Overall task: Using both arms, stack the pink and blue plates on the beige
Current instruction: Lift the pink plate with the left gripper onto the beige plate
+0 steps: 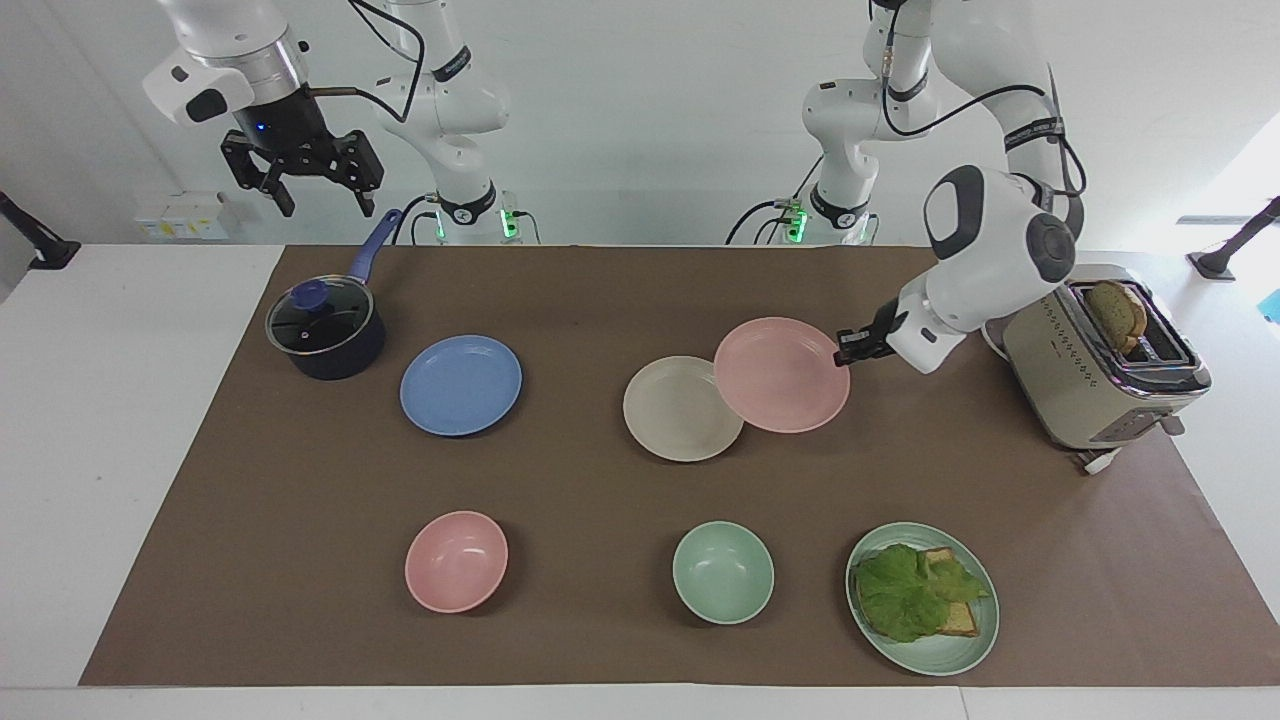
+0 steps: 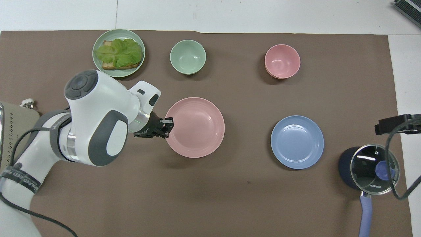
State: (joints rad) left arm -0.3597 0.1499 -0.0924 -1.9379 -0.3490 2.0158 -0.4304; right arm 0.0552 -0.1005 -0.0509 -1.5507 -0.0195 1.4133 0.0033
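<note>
Facing view shows the pink plate (image 1: 781,374) lifted off the tabletop, pinched at its rim by the clenched fingers of the left gripper (image 1: 845,350). It hangs partly over the beige plate (image 1: 676,410), overlapping the edge of that plate nearest the left arm's end of the tabletop. From overhead the pink plate (image 2: 195,127) covers the beige one entirely. The beige plate lies flat near the middle of the brown mat (image 1: 600,500). The blue plate (image 1: 461,385) lies on the mat toward the right arm's end, well apart from the beige plate.

The right gripper (image 1: 318,190) waits in the air with its fingers spread and holding nothing, over the corner of the mat by the right arm's base, above a dark lidded saucepan (image 1: 326,332) that stands just beside the blue plate.

A toaster (image 1: 1100,370) with bread in it stands at the left arm's end. Along the mat's edge farthest from the robots sit a pink bowl (image 1: 456,561), a green bowl (image 1: 723,572) and a green plate (image 1: 925,598) with lettuce on toast.
</note>
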